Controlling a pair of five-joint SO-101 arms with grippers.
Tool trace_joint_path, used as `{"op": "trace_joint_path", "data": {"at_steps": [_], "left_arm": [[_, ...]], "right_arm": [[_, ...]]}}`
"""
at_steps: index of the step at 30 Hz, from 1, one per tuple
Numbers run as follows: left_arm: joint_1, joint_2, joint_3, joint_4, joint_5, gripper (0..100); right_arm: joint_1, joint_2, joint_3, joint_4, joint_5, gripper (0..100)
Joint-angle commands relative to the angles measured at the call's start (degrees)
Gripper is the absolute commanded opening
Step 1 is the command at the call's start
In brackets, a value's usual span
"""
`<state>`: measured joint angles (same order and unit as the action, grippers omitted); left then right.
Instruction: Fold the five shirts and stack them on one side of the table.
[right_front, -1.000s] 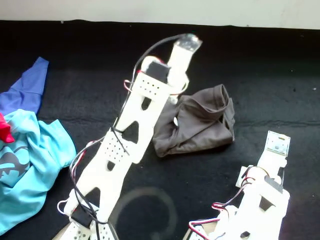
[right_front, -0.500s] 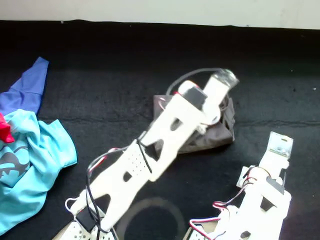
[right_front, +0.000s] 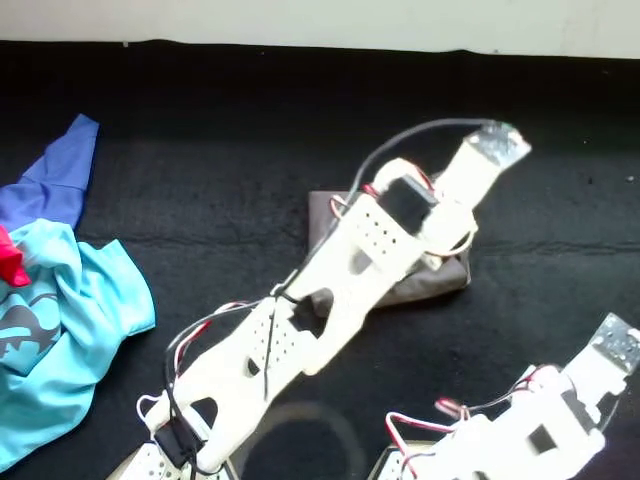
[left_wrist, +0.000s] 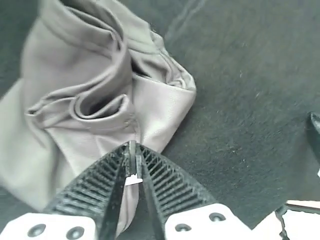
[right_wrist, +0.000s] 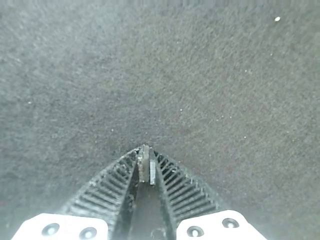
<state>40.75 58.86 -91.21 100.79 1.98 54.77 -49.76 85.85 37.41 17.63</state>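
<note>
The left gripper (left_wrist: 133, 150), clenched and perhaps nipping a fold, sits right over the bunched grey shirt (left_wrist: 75, 75) mid-table, much nearer it than the right gripper (right_wrist: 145, 160), closed on nothing over the black tabletop (right_wrist: 210, 75).

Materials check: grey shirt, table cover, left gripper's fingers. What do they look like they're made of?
The grey shirt looks like a thin, smooth knit with a slight sheen, probably synthetic; it falls in soft folds. The table cover seems to be dark matte felt or short-pile fabric, given its fuzzy, speckled surface. On the left gripper, the fingers look like black matte plastic, ribbed, likely printed.
</note>
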Motion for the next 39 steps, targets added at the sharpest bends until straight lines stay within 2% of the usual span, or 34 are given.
{"op": "trace_joint_path", "data": {"at_steps": [1,6,11,15,21,28,34,39], "left_arm": [[-4.88,-0.84,-1.45,0.53,0.18,1],[-11.21,8.92,-1.98,0.44,0.26,1],[-13.49,14.64,-2.07,0.44,0.35,1],[-10.86,15.16,-2.07,0.44,0.44,1],[-1.27,15.52,-1.71,0.44,0.44,1],[6.11,9.01,-4.00,0.88,0.44,1],[8.04,-1.19,-3.82,0.88,0.44,1],[4.88,-2.07,-3.65,0.53,0.35,1]], "right_arm": [[0.66,-3.38,2.24,-1.63,-0.18,0.6],[-2.95,-6.73,5.32,-1.71,0.09,0.6],[-3.56,-9.45,6.55,-1.63,0.18,0.6],[-3.91,-11.03,7.60,-1.63,0.18,0.6],[-3.91,-11.56,7.69,-1.63,0.18,0.6],[-3.91,-11.56,7.69,-1.63,0.18,0.6],[-3.91,-11.56,7.78,-1.63,0.18,0.6],[-3.91,-11.56,7.78,-1.63,0.18,0.6]]}}
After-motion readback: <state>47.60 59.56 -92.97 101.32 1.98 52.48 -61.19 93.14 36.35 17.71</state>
